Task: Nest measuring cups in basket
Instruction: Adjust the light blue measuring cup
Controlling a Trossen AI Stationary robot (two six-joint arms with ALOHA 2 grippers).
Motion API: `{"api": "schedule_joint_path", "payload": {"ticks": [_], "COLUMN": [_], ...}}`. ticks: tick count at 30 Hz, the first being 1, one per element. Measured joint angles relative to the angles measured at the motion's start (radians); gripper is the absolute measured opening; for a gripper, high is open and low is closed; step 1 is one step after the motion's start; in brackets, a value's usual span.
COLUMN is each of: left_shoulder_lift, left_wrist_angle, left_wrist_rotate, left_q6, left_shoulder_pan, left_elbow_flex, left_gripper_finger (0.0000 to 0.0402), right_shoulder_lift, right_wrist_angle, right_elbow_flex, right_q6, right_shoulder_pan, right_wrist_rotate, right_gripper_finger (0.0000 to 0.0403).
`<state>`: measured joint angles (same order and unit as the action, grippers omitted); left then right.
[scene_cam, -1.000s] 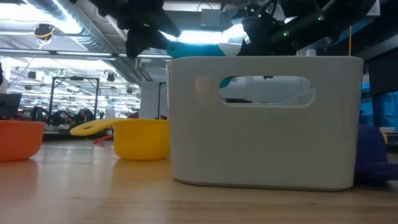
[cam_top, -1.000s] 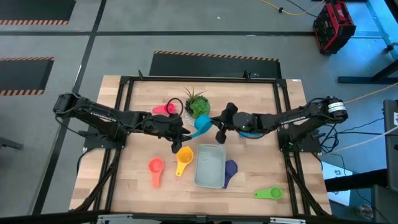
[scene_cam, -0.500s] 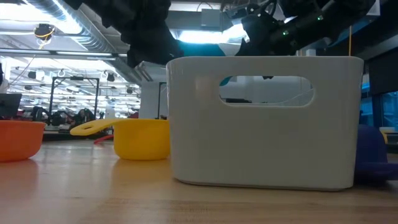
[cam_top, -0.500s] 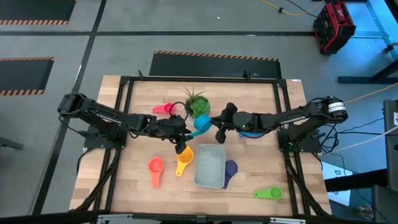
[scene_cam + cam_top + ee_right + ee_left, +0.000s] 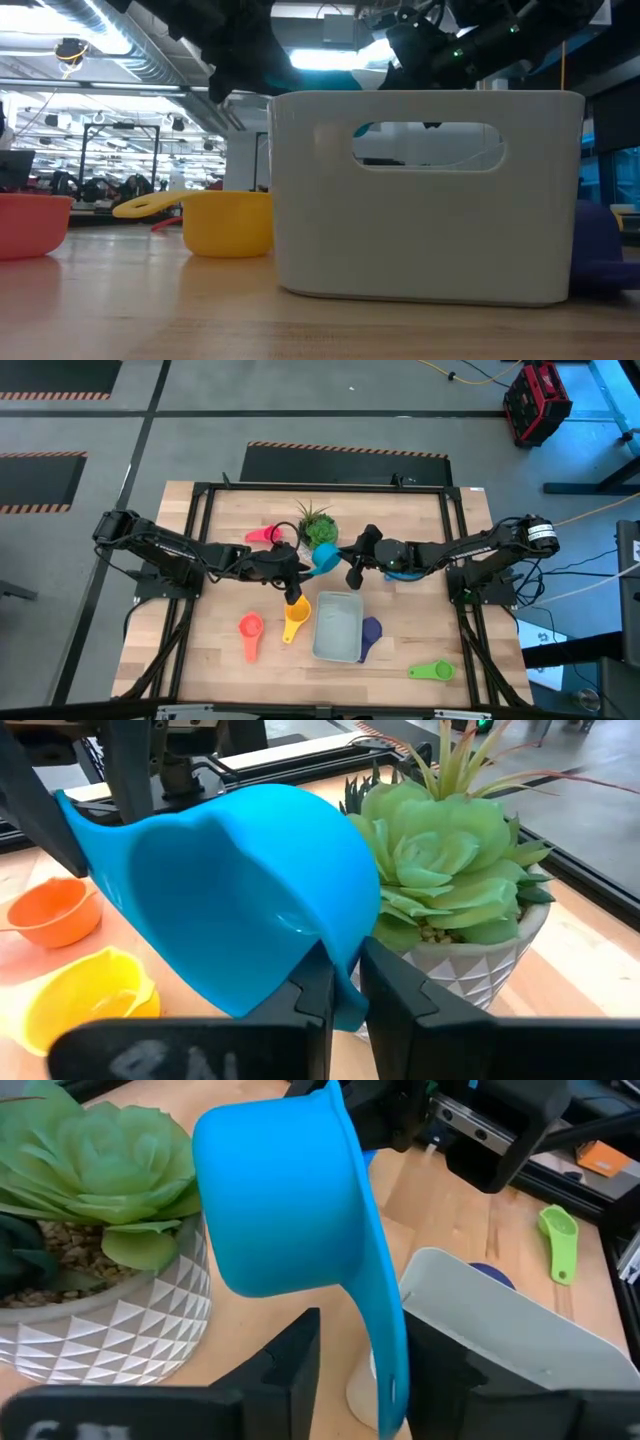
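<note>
A blue measuring cup [image 5: 325,560] hangs in the air above the table's middle, next to a potted plant [image 5: 318,530]. My right gripper [image 5: 345,995] is shut on it. My left gripper [image 5: 365,1370] is open, with the cup's flat handle [image 5: 385,1350] between its fingers: close against one finger, a gap to the other. The pale basket [image 5: 337,627] stands on the table nearer the front edge. Yellow [image 5: 296,615], orange-red [image 5: 250,628], pink [image 5: 265,535], purple [image 5: 371,630] and green [image 5: 432,672] cups lie on the table. My right gripper pinches the blue cup's bowl wall at its rim [image 5: 348,982] between its two fingers, on the side away from the handle. The fingers come nearly level from the table's right. The cup is lifted clear and tipped on its side, its handle toward my left gripper.
The plant's white pot [image 5: 120,1330] stands just beyond the held cup. Another blue-green cup [image 5: 400,573] lies under my right arm. In the low view the basket's wall [image 5: 430,195] fills the middle, with the yellow cup [image 5: 225,222] to its left.
My left gripper has turned and edged toward the blue cup's handle; in the low view it now hides part of the cup that showed before. The cup and my right gripper have kept still.
</note>
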<state>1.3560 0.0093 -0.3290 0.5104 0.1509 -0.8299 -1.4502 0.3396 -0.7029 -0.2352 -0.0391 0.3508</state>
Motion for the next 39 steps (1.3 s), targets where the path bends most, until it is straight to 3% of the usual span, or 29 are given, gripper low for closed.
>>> {"api": "schedule_joint_path", "payload": {"ticks": [11,39], "left_shoulder_lift": [0.000,0.000], "left_wrist_angle": [0.003,-0.001], "left_wrist_rotate": [0.006,0.002], "left_q6": [-0.001,-0.020], "left_shoulder_pan": [0.000,0.000], "left_elbow_flex": [0.000,0.000], "left_gripper_finger": [0.0007,0.0002], "right_shoulder_lift": [0.000,0.000], "right_wrist_angle": [-0.001,-0.001], "right_elbow_flex": [-0.001,-0.001], "right_q6": [-0.002,0.000], "right_shoulder_pan": [0.001,0.000], "right_wrist_rotate": [0.002,-0.001], "right_gripper_finger": [0.0042,0.0048]}}
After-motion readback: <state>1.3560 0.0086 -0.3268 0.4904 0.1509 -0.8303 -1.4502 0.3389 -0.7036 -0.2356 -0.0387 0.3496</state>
